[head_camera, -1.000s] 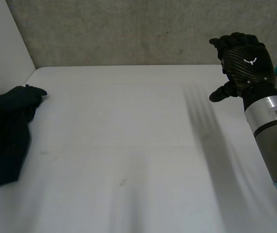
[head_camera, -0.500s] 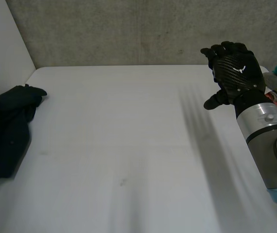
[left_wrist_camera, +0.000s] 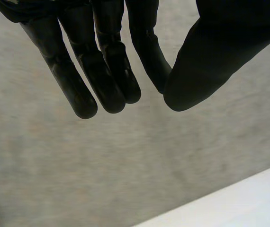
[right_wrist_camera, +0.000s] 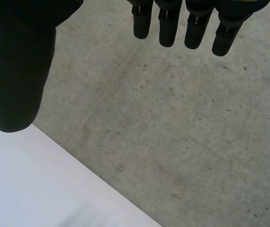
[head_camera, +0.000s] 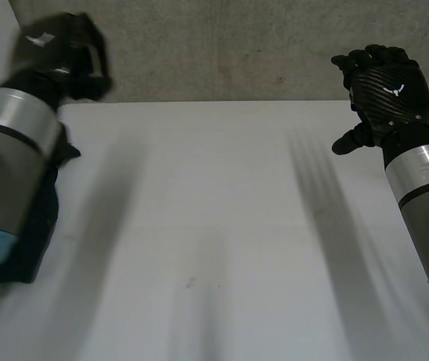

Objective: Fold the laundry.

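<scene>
1. The room is plain: a white surface (head_camera: 214, 226) with a grey concrete wall (head_camera: 222, 45) at its far side.
2. The dark cloth (head_camera: 40, 233), which I take for the laundry, lies bunched at the left edge of the surface, partly under the left arm (head_camera: 11, 150).
3. What has changed: half a second ago the left arm was almost outside the head view and the cloth lay in about the same place. Now this arm stands high over the cloth, with the left robot hand (head_camera: 60, 49) up in front of the wall.
4. In the left wrist view its fingers (left_wrist_camera: 104, 71) hang straight beside the thumb with nothing between them, so this robot hand is empty.
5. The right robot hand (head_camera: 386, 86) is raised at the far right, almost where it was. Its fingers (right_wrist_camera: 168, 23) are straight and it also holds nothing.
6. My judgement: the cloth lies unheld and still crumpled, so no fold is made yet. It must first be grasped and spread flat toward the middle.
</scene>
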Action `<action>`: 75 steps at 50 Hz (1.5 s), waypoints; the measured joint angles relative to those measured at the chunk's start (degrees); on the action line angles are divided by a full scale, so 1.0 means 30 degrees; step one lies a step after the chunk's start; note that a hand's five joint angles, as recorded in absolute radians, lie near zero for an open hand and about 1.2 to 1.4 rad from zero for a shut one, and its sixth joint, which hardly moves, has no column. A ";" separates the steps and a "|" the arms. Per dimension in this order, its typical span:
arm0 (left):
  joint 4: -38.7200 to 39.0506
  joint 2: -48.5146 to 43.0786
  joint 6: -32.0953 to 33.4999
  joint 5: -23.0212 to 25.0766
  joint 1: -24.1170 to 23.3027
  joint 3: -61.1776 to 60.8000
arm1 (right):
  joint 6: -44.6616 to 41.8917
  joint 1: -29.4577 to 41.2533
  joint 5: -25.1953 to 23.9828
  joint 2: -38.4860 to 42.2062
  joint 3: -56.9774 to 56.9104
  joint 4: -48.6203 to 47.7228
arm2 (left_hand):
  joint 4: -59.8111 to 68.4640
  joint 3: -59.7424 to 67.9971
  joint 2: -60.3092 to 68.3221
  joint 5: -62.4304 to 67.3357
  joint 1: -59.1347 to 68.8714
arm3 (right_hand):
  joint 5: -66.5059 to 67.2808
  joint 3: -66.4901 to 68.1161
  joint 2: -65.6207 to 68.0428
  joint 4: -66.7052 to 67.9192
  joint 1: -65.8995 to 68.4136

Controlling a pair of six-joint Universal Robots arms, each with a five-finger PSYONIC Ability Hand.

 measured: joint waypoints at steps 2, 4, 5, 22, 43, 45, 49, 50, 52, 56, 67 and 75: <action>-0.0118 -0.1525 -0.0082 -0.1146 -0.2011 0.0760 | -0.0009 -0.0122 -0.0017 0.0083 0.0001 0.0036 | -0.0044 0.0002 -0.0055 -0.0017 -0.0026 | 0.0000 0.0000 0.0000 0.0000 0.0000; -0.0272 -0.2621 0.0321 -0.1869 -0.2765 0.1155 | -0.0020 -0.0202 -0.0048 0.0185 0.0005 0.0083 | -0.4187 -0.4393 -0.4520 -0.3711 -0.4404 | 0.0000 0.0000 0.0000 0.0000 0.0000; -0.0368 -0.2988 0.0552 -0.2122 -0.2925 0.1274 | -0.0028 -0.0252 -0.0068 0.0246 0.0004 0.0106 | -0.4187 -0.4393 -0.4520 -0.3711 -0.4404 | 0.0000 0.0000 0.0000 0.0000 0.0000; -0.1624 -0.4924 1.1941 -0.2475 0.4814 -0.1850 | -0.0755 -0.0244 -0.0917 0.2275 -0.0208 0.0674 | -1.9102 -1.8697 -1.8899 -1.7916 -1.8648 | 0.0000 0.0000 0.0000 0.0000 0.0000; 0.5372 -0.7305 1.1438 0.1486 0.9171 -0.2249 | -0.1181 -0.0030 -0.0842 0.2405 -0.0006 0.0923 | -0.0076 -0.0020 -0.0340 -0.0659 -0.0937 | 0.0000 0.0000 0.0000 0.0000 0.0000; 0.5363 -0.6136 1.0542 0.1002 0.8649 -0.2263 | -0.1206 -0.0050 -0.0844 0.2402 -0.0019 0.0911 | -0.0076 -0.0018 -0.0340 -0.0659 -0.0937 | 0.0000 0.0000 0.0000 0.0000 0.0000; 0.4632 -0.3482 0.8308 0.0057 0.7109 -0.1942 | -0.1236 -0.0094 -0.0844 0.2391 -0.0057 0.0912 | -0.0075 -0.0018 -0.0340 -0.0659 -0.0913 | -0.0002 0.0000 0.0000 0.0000 0.0000; 0.3856 -0.2385 0.7227 -0.0304 0.6221 -0.1572 | -0.1241 -0.0119 -0.0844 0.2379 -0.0074 0.0927 | -0.0075 -0.0018 -0.0340 -0.0659 -0.0905 | 0.0000 0.0000 0.0000 0.0000 0.0000; 0.2743 -0.1460 0.6033 -0.0656 0.5154 -0.0959 | -0.1242 -0.0142 -0.0845 0.2364 -0.0087 0.0944 | -0.0073 -0.0018 -0.0284 -0.0659 -0.0903 | 0.0000 0.0000 0.0000 0.0000 0.0000; 0.0112 -0.0461 0.3637 -0.1501 0.2680 0.0837 | -0.1244 -0.0190 -0.0837 0.2299 -0.0105 0.0974 | -0.0069 0.0102 -0.0185 -0.0659 -0.0902 | 0.0000 0.0000 0.0000 0.0000 0.0000; -0.3217 -0.4506 0.0874 -0.5067 -0.3693 0.4633 | -0.1238 -0.0610 -0.0814 0.2026 -0.0245 0.0986 | -0.0002 0.0125 -0.0153 -0.0659 -0.0902 | 0.0000 0.0000 0.0000 0.0000 0.0000; -0.4908 -0.8663 0.0426 -0.5639 -0.6392 0.3995 | -0.1223 -0.1427 -0.0884 0.2289 -0.0759 0.1258 | -1.0234 -0.9864 -1.0530 -0.9597 -1.0707 | 0.0000 0.0000 0.0000 0.0000 0.0000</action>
